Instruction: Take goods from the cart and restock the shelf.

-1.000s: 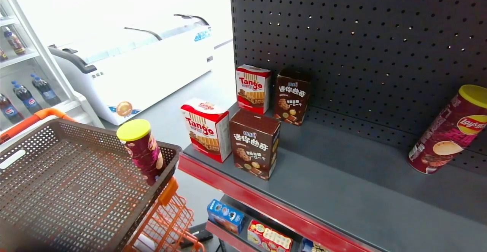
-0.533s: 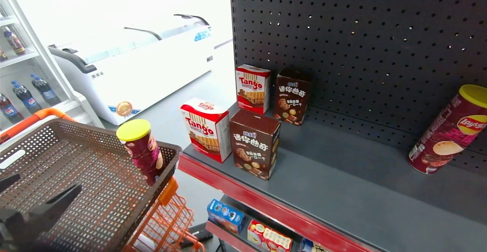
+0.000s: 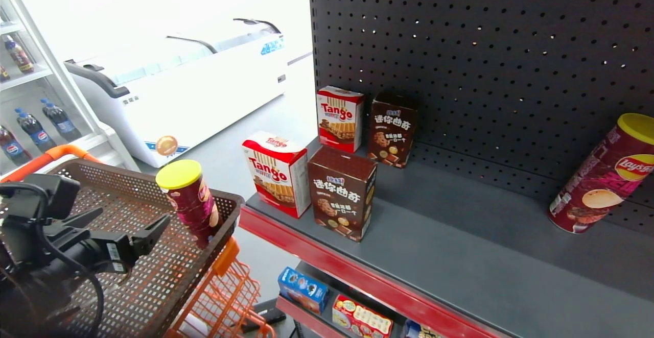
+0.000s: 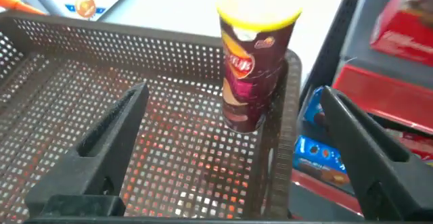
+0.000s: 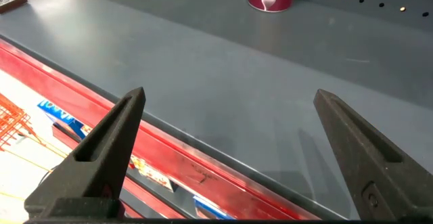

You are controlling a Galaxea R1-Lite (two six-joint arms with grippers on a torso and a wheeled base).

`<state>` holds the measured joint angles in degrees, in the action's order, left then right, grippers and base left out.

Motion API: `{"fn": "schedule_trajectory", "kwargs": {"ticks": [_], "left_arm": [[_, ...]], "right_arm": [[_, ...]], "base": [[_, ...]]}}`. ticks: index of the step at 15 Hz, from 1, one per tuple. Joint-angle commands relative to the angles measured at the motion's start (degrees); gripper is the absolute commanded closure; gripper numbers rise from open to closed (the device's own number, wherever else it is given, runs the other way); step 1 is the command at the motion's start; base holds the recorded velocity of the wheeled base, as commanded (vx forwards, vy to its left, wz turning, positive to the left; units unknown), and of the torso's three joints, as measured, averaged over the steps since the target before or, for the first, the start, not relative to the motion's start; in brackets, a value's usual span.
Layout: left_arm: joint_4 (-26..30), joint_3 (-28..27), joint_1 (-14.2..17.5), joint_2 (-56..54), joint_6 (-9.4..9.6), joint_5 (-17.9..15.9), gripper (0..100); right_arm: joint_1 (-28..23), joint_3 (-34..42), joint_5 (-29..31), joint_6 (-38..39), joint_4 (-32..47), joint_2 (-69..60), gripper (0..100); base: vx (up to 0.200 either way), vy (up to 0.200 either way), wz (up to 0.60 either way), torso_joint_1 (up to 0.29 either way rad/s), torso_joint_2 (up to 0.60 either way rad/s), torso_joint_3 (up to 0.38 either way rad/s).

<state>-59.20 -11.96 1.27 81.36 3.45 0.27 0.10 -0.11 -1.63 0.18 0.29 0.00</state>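
The grey metal shelf holds four cardboard snack boxes and a leaning maroon can. Over the brown perforated plastic cart basket, the left claw has swung into sight within the last second, jaws spread wide. It points at the upright maroon crisp can with yellow lid in the basket's shelf-side corner, so a pickup looks imminent. The right claw hangs open above the shelf. Every pack carries a printed label.

**Chest freezer and cooler**

The white chest freezer has curved sliding lids and stands on the grey floor, a round gold sticker on its front. Just beside it, the glass-fronted cooler holds what look like cola bottles.
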Motion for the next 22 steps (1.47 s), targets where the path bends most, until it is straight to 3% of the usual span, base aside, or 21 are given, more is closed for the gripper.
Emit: {"fn": "schedule_trajectory", "kwargs": {"ticks": [1, 5, 13, 22], "left_arm": [[-2.9, -0.8, 0.4, 9.6, 0.07, 0.1, 0], [-7.2, -5.2, 0.4, 17.0, 0.07, 0.2, 0], [-10.3, -11.7, 0.3, 25.8, -0.11, 0.2, 0], [-11.1, -13.3, 0.5, 28.7, -0.46, 0.3, 0]], "right_arm": [[0.0, 0.0, 0.0, 0.0, 0.1, 0.0, 0], [0.0, 0.0, 0.0, 0.0, 0.0, 0.0, 0], [0.0, 0.0, 0.0, 0.0, 0.0, 0.0, 0], [0.0, 0.0, 0.0, 0.0, 0.0, 0.0, 0]], "base": [[0.000, 0.000, 0.00, 0.000, 0.00, 0.000], [0.000, 0.000, 0.00, 0.000, 0.00, 0.000], [0.000, 0.000, 0.00, 0.000, 0.00, 0.000], [0.000, 0.000, 0.00, 0.000, 0.00, 0.000]]}}
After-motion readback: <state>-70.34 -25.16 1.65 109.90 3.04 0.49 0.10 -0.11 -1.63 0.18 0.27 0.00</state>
